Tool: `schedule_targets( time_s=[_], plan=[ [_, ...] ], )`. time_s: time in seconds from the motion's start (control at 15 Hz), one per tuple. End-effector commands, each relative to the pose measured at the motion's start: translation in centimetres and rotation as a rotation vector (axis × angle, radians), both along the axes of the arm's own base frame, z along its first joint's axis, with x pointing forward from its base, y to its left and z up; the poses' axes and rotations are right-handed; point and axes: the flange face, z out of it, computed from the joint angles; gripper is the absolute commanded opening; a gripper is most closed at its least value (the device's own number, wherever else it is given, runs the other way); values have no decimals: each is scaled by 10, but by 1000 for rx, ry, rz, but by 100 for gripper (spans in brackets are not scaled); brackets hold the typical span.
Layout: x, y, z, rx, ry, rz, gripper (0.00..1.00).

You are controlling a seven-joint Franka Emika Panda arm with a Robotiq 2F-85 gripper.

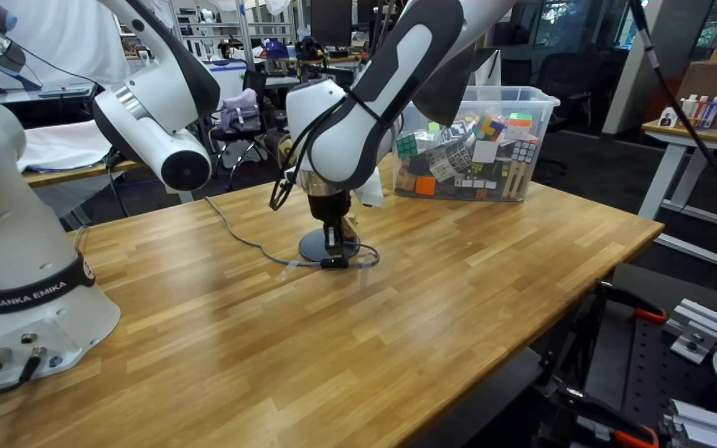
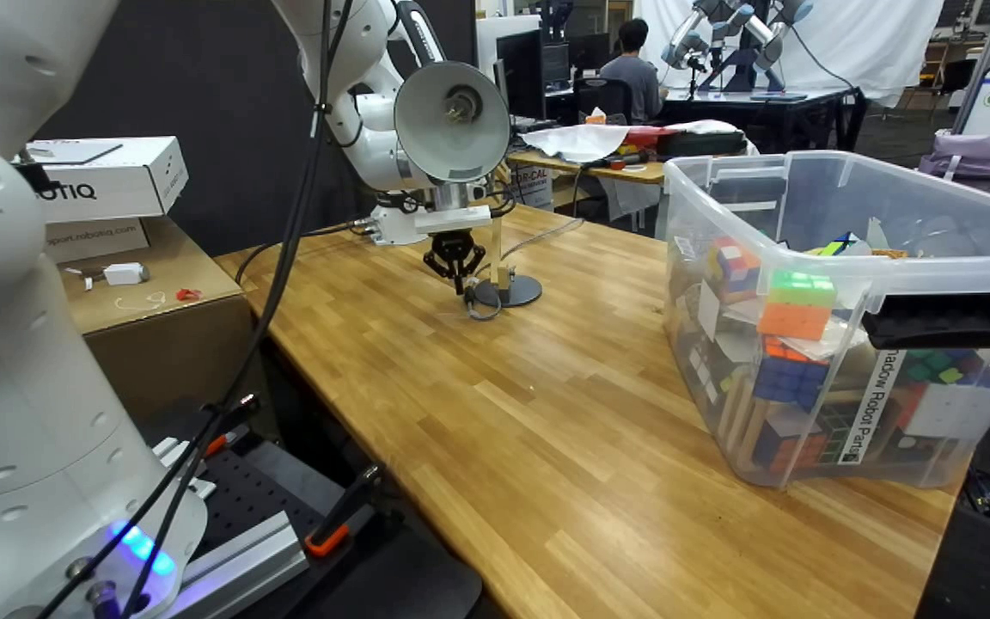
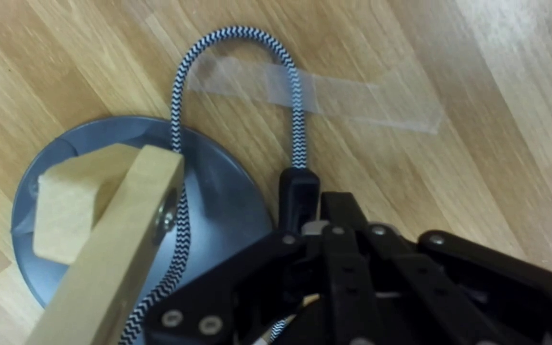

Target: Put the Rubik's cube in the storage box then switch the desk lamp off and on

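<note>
The lamp [image 2: 452, 120] looks unlit, so switching it on probably remains. Next, the gripper [image 2: 459, 286], pinched narrow and seemingly empty, points down beside the black switch [image 3: 299, 191] (contact I can't judge). Well right, the clear box [image 2: 907, 273] holds bright, multicoloured cubes [image 2: 791, 371]; the Rubik's cube is likely stored among them, unidentifiable.

Lamp base [image 3: 214, 199] seemingly dark grey
</note>
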Motion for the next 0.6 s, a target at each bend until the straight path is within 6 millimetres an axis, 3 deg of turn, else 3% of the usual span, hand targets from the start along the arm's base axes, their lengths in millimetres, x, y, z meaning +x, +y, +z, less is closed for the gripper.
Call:
schedule_targets(
  time_s=[0.0, 0.53],
  plan=[
    [-6, -5, 7, -6, 8, -14, 0],
    [0, -9, 27, -18, -20, -17, 0]
  ],
)
